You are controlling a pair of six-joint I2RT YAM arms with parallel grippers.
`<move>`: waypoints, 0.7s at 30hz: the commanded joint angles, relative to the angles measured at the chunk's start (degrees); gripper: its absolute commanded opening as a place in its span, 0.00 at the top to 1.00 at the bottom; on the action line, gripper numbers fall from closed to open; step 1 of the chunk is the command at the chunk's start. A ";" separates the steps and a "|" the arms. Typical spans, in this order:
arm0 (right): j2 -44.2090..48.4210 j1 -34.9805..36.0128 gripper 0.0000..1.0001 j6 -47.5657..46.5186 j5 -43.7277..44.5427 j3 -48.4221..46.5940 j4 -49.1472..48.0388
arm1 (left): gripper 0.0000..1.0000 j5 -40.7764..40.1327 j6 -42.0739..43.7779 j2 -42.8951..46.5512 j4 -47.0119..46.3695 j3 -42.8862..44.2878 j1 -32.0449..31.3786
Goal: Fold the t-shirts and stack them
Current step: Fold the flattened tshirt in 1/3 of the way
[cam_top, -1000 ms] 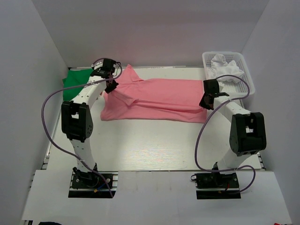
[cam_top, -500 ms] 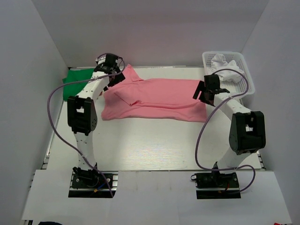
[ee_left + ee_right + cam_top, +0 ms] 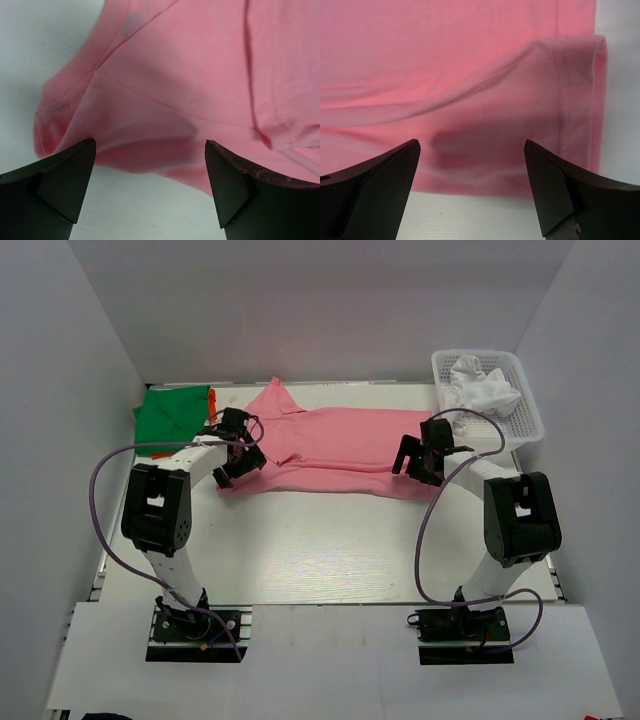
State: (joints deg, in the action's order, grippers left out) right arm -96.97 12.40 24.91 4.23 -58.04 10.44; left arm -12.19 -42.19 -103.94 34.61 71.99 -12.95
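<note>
With the pink shirt (image 3: 340, 445) spread flat across the far middle of the table (image 3: 320, 550), the left gripper (image 3: 150, 144) and right gripper (image 3: 471, 142) are poised wide open over its near edge, where only one layer could be pinched and the fold dragged crooked.

No text, label, brand or number can be read anywhere.
</note>
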 commanded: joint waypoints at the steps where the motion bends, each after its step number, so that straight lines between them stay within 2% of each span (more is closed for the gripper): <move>1: -1.64 0.34 0.10 0.84 -0.10 -0.32 -0.68 | 0.00 0.85 -1.31 -0.03 -1.39 -2.54 -0.23; 9: -1.03 0.52 0.10 2.43 0.60 5.83 1.95 | 0.00 -2.23 -2.71 0.05 1.85 -10.98 -0.23; 12: 0.99 0.60 0.10 2.08 0.69 8.99 3.45 | 0.00 -2.93 -5.09 3.65 5.01 -15.90 0.38; 17: 9.49 1.48 0.10 1.72 -0.18 15.49 6.87 | 0.00 -4.16 -8.59 13.22 11.34 -23.37 -0.23; 21: 19.34 3.15 0.10 -1.87 -1.94 18.31 10.30 | 0.00 -1.27 -9.75 25.25 15.74 -26.63 -0.85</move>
State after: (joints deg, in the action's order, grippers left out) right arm -82.78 14.55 25.39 3.44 -41.47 13.32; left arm -15.18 -49.50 -85.62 43.07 46.89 -13.37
